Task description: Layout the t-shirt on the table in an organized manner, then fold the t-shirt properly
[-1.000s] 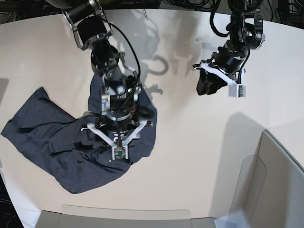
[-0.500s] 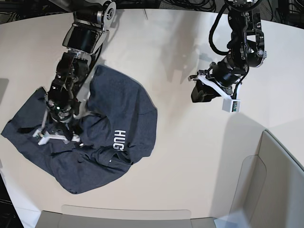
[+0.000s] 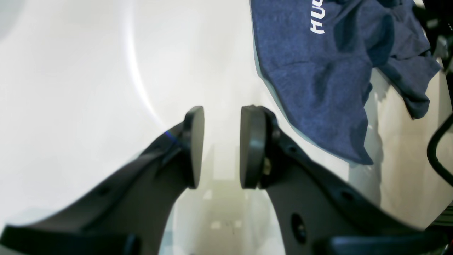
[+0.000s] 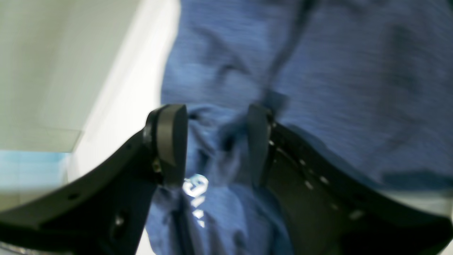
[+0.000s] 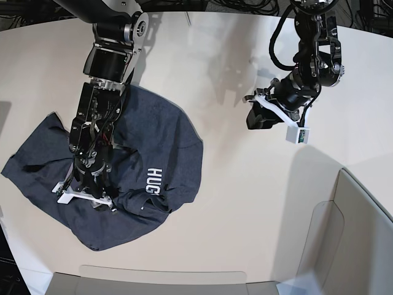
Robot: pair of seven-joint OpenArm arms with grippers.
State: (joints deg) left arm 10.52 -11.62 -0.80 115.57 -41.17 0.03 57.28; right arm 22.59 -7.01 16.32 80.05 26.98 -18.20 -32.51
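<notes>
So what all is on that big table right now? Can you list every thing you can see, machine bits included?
Dark navy-grey cotton t-shirt with white block lettering: one, crumpled in a heap on the near left part of the table in the base view.
Large smooth off-white tabletop: one, pale beige, under everything.
Grey translucent panels: two, at the near edge and near right corner.
Black cables: several, along the far edge.
Right arm's gripper: one, black with white bracket, low over the shirt, fingers open with cloth showing between them; grip unclear.
Left arm's gripper: one, black, hanging above bare table right of the shirt, fingers apart, holding nothing.
</notes>
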